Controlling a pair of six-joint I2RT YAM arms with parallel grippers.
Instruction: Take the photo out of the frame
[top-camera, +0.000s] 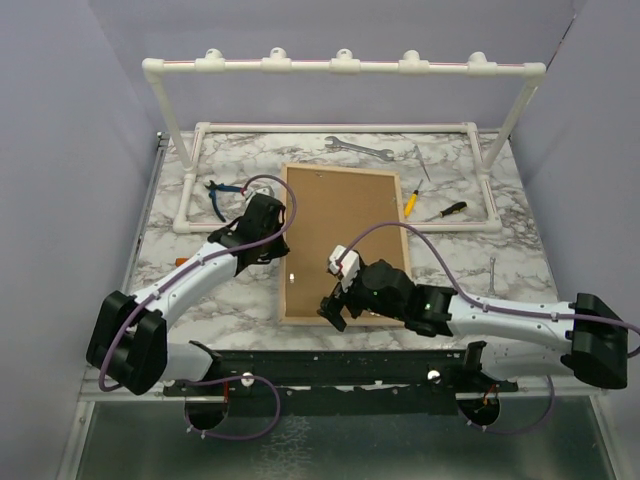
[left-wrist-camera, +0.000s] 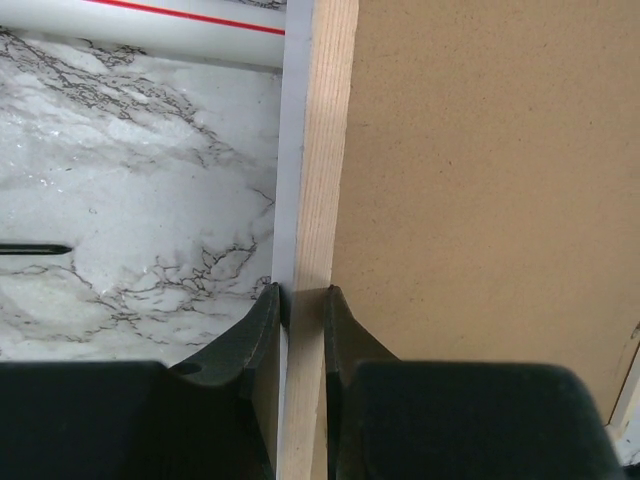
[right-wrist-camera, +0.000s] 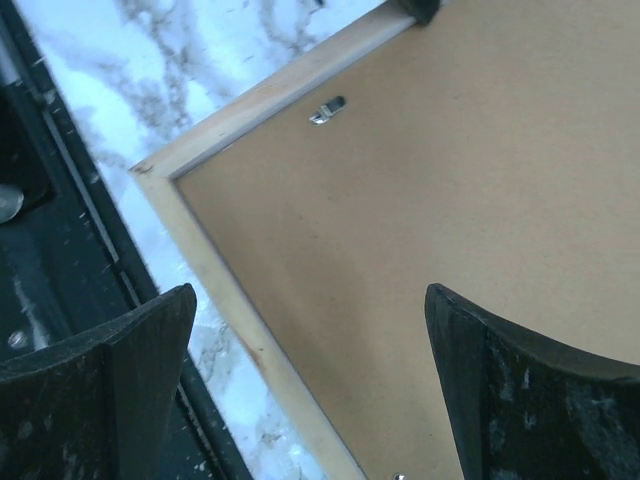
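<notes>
Robotics lab cell: plain partition walls (top-camera: 60, 120), marble-pattern table (top-camera: 200, 300), white pipe rack (top-camera: 343, 66) at 12 o'clock, wrench (top-camera: 358, 148) and pliers (top-camera: 222, 195).

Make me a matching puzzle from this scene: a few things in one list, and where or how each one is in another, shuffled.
Things:
1. frame
2. left gripper
3. right gripper
4. wrench

States:
A. open, over the frame's near left corner
B. lying flat, brown back facing up
C. shut on the frame's left wooden rim
D. lying beyond the frame's far edge

Pairs: 1-B, 2-C, 3-A, 4-D
</notes>
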